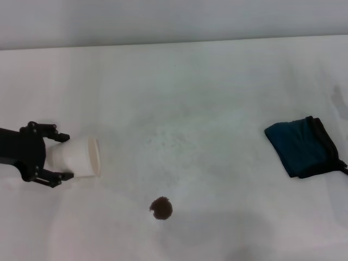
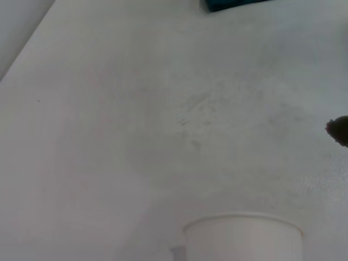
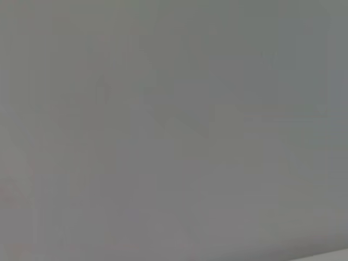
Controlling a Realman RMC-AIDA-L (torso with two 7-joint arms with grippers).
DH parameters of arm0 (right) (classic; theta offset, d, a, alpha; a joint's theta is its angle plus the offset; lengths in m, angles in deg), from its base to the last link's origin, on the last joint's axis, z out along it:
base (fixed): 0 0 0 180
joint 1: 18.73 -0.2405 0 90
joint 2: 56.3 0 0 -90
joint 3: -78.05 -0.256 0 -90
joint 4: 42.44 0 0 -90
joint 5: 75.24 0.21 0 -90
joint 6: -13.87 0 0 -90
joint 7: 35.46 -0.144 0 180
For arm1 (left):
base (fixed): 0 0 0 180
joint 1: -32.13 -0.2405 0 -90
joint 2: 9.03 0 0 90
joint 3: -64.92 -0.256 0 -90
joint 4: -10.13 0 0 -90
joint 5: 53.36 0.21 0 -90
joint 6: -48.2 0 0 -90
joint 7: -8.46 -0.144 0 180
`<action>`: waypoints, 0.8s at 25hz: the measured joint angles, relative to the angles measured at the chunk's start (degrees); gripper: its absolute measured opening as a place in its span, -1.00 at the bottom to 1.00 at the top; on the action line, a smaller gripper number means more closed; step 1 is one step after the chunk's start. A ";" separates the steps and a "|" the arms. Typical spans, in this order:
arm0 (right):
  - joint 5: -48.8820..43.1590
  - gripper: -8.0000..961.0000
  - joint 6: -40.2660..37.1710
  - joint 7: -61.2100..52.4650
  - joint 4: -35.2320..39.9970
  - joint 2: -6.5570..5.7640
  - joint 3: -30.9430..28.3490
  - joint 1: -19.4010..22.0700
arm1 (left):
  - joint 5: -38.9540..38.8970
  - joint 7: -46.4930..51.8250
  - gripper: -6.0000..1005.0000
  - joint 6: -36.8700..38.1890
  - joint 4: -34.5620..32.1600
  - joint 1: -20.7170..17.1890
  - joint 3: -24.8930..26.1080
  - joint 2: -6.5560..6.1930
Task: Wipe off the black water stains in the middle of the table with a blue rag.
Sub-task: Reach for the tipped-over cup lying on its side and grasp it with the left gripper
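1. Table (image 1: 206,98): a large, flat, matt white surface with faint grey smudges near its middle.
2. Stain (image 1: 161,207): one small, round, dark brown-black blot with ragged edges. It lies on the table toward my near edge, near the centre of the head view, well apart from the rag and the cup.
3. Rag (image 1: 303,148): a soft, dark teal-blue cloth, folded into a rough rectangle, with black trim along its outer edge. It lies flat on my right side of the table. Its long axis runs from the far left toward the near right in the head view.
4. Cup (image 1: 80,157): smooth and white, cylindrical, lying on its side. Its open rim points to my right, toward the middle of the table.
5. My left gripper (image 1: 61,156): black, low on my left side. Its two fingers (image 1: 54,136) are spread, one on each side of the cup's base; whether they touch it I cannot tell.
6. My right gripper appears in no view.
7. View differences: the left wrist view shows the cup rim (image 2: 242,222) close up, the stain (image 2: 339,130) at one edge and a corner of the rag (image 2: 231,4) at another. The right wrist view shows only a plain grey surface.
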 joint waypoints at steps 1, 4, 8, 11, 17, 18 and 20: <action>0.01 0.82 0.01 0.00 0.00 0.00 0.00 0.02 | 0.01 0.00 0.68 -0.40 -0.64 -0.12 0.02 -0.01; 0.03 0.82 0.04 0.00 0.00 0.00 0.00 0.21 | 0.00 -0.01 0.67 -1.97 -2.32 -0.50 0.07 -0.04; 0.04 0.82 0.09 -0.05 -0.05 0.00 0.00 0.50 | -0.10 0.10 0.67 -4.73 -4.24 -1.10 0.07 -0.04; -0.09 0.82 0.05 -0.05 -0.10 0.00 0.00 0.68 | -0.37 0.26 0.66 -6.11 -4.98 -1.27 0.06 -0.04; -0.28 0.82 -0.20 0.01 -0.10 0.00 0.06 0.70 | -1.56 0.07 0.66 -6.33 -5.53 -1.52 0.06 -0.05; -0.29 0.82 -0.32 0.03 -0.10 0.00 0.05 0.68 | -1.68 0.04 0.66 -6.34 -5.54 -1.52 0.06 -0.04; -0.30 0.82 -0.47 0.03 -0.09 -0.01 0.13 0.62 | -1.83 0.02 0.65 -6.33 -5.55 -1.51 0.06 -0.04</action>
